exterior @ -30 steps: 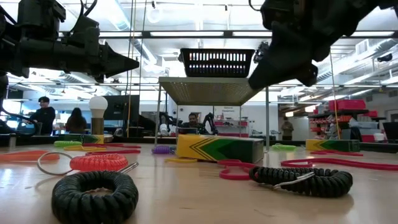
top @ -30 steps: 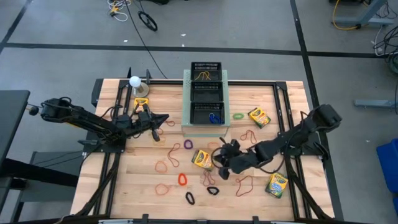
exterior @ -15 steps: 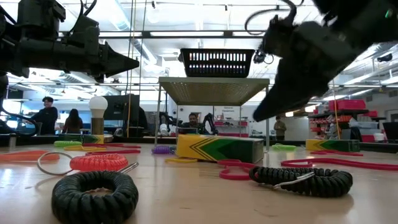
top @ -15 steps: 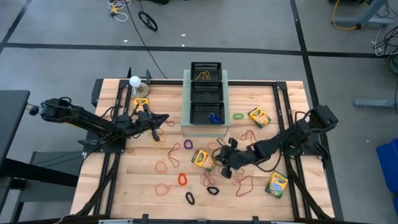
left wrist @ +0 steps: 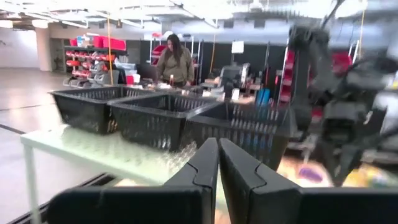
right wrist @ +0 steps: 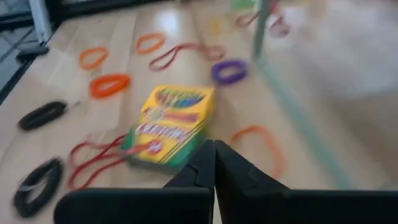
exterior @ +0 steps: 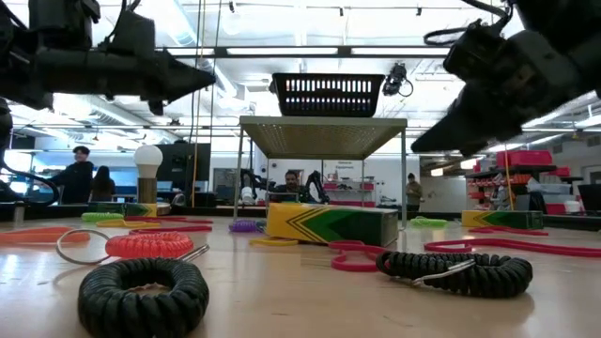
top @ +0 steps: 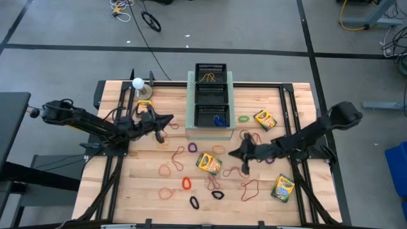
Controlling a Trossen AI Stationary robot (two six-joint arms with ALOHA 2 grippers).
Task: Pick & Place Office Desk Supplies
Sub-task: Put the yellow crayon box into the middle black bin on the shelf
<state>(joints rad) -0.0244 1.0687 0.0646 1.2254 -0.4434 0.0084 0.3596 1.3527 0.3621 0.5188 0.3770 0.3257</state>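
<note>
Rubber bands in red, orange, purple and black lie scattered on the wooden table (top: 127, 191). One crayon box (top: 208, 163) lies flat mid-table, another (top: 264, 119) far right, a third (top: 282, 188) near right. Three black mesh trays (top: 212, 93) sit in a row on the pale-green box (top: 189, 108). My right gripper (top: 231, 152) hovers shut just right of the middle crayon box (right wrist: 171, 124), holding nothing. My left gripper (top: 170, 118) hangs shut above the table, left of the trays (left wrist: 155, 115).
A white ball on a stand (top: 137, 83) stands at the far left corner. Two black coiled bands (exterior: 141, 296) (exterior: 460, 272) lie near the front edge. A green band (top: 243, 119) lies right of the pale-green box. People sit in the room beyond the table.
My right gripper has drawn back from the right side of the middle crayon box toward the table's far right, rolling its wrist, and its fingers have come together with nothing between them. The crayon box and the bands lie where they were.
</note>
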